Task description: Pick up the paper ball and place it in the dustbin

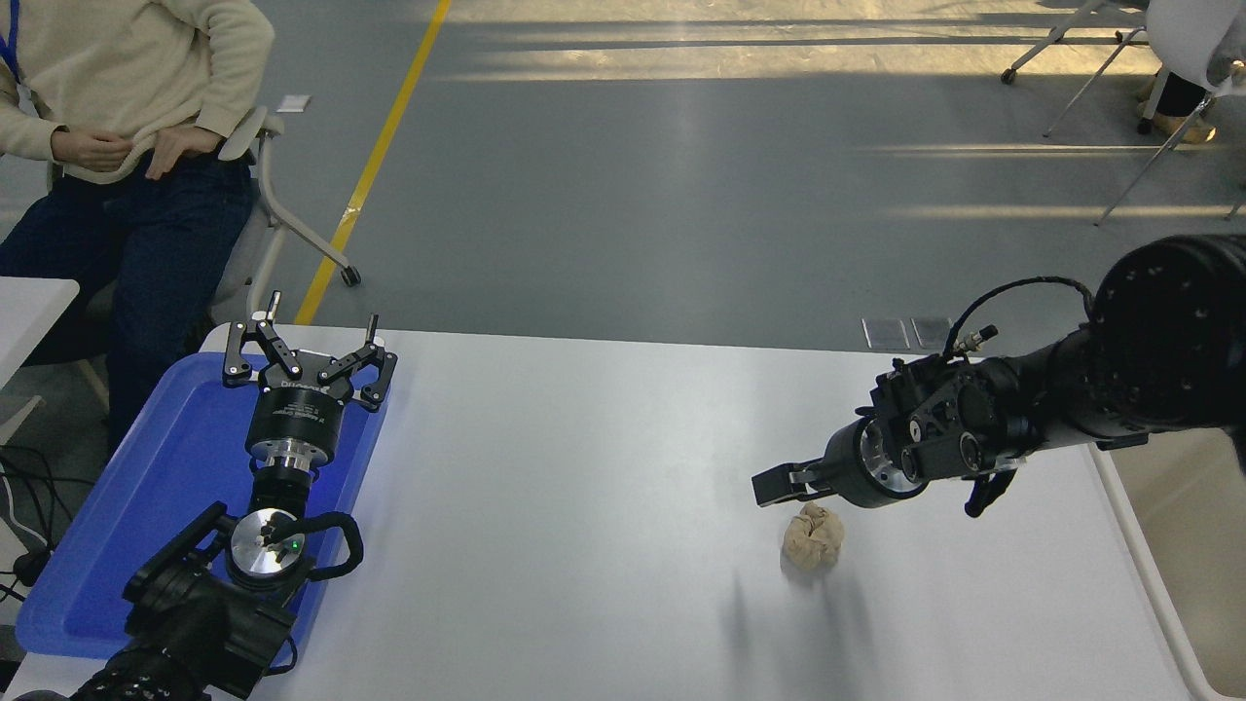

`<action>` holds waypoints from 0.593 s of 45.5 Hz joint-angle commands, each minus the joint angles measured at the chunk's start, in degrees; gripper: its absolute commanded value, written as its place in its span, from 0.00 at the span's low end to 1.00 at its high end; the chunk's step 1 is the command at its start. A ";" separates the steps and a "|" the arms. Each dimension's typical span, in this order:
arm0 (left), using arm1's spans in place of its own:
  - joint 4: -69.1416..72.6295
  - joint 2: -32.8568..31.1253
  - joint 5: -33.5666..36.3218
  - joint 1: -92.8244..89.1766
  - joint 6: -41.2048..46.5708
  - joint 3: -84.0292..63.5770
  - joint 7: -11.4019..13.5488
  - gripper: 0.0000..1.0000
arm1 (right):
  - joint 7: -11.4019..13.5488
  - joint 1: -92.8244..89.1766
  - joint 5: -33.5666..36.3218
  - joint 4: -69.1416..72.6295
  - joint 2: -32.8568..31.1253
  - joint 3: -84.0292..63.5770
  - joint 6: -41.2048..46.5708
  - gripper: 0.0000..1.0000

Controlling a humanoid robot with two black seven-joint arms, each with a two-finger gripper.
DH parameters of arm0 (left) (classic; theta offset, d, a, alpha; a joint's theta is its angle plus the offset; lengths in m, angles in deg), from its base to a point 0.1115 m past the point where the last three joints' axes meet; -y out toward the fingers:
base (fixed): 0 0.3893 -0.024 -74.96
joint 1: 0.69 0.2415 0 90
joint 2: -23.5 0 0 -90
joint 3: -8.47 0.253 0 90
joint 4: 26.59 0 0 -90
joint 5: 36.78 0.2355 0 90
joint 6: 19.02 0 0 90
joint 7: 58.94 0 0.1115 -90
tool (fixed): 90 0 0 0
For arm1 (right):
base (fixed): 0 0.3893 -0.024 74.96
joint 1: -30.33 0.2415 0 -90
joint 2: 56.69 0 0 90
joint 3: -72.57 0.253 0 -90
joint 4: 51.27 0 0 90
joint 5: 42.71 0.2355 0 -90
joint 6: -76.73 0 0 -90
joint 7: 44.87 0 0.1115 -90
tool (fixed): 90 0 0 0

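One gripper matters to you here: the right gripper (779,484) hangs just above the paper ball (814,536), pointing mostly down, and you cannot tell from this angle whether its tips are apart. The ball lies on the white table (604,487), right of centre. The dustbin (1183,545) sits off the table's right edge. Your left gripper (310,341) is parked, spread wide, over the blue tray (146,487).
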 commanded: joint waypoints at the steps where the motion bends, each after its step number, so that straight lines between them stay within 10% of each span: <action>1: -0.01 -0.01 0.00 0.00 0.02 0.00 0.01 1.00 | 0.02 -3.29 0.05 -2.46 0.10 0.06 -1.29 1.00; 27: -0.01 0.07 0.00 0.00 -0.07 0.00 0.01 1.00 | 0.81 -11.11 0.14 -8.43 0.10 -0.03 -4.02 1.00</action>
